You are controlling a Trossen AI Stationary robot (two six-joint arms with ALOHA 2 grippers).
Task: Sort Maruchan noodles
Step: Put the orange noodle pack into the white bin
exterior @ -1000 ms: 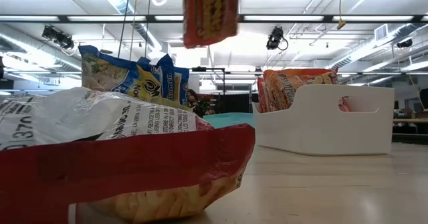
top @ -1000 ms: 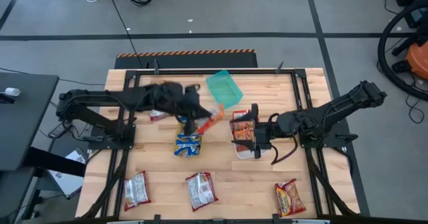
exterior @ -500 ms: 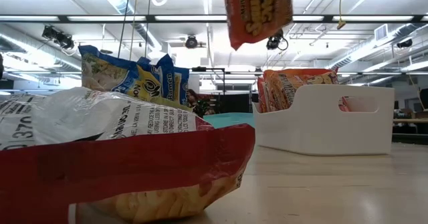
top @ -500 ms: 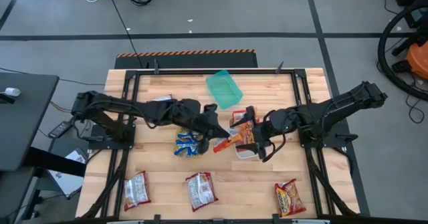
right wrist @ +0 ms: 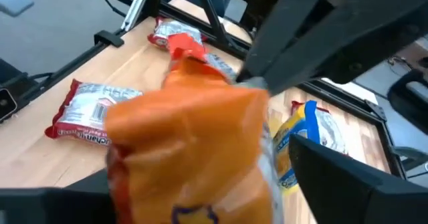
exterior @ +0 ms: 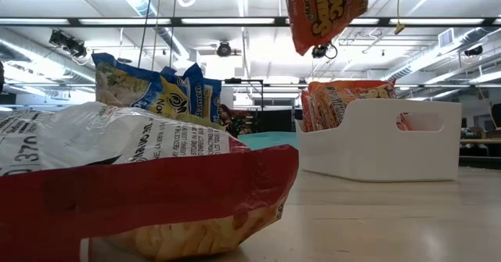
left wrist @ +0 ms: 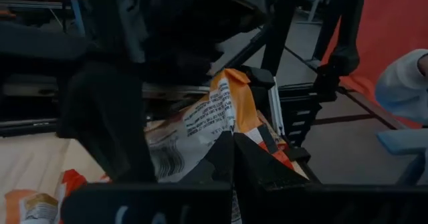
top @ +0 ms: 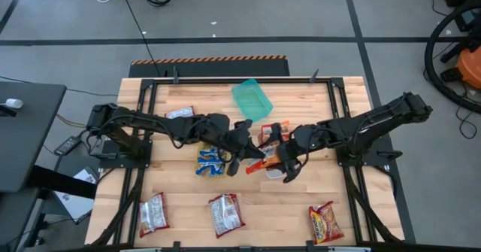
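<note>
My left gripper (top: 249, 164) is shut on an orange-red Maruchan noodle packet (top: 263, 164), held in the air beside the white tray (top: 275, 174). The packet also shows high in the low view (exterior: 322, 12). My right gripper (top: 285, 169) is open, one finger on either side of the packet (right wrist: 194, 137); I cannot tell whether they touch it. Orange packets (exterior: 337, 102) stand on edge in the white tray (exterior: 391, 141). Two blue-and-yellow packets (top: 212, 160) lie at mid-table. My left gripper pinches the orange packet's end edge (left wrist: 224, 127) between its two shut fingers. They come almost level from the table's left. The packet hangs tilted below the fingers (exterior: 321, 16), clear of the table and the tray.
A green tray (top: 252, 99) lies at the far middle. Silvery red packets lie at the near left (top: 152, 212), near middle (top: 225, 214) and far left (top: 179, 113). One orange packet (top: 325, 223) lies at the near right.
My left gripper has carried the orange packet toward the table's right and a little down, from above the blue packets to beside the white tray, tipping more level. My right gripper has turned toward the packet, which now hangs between its open fingers.
</note>
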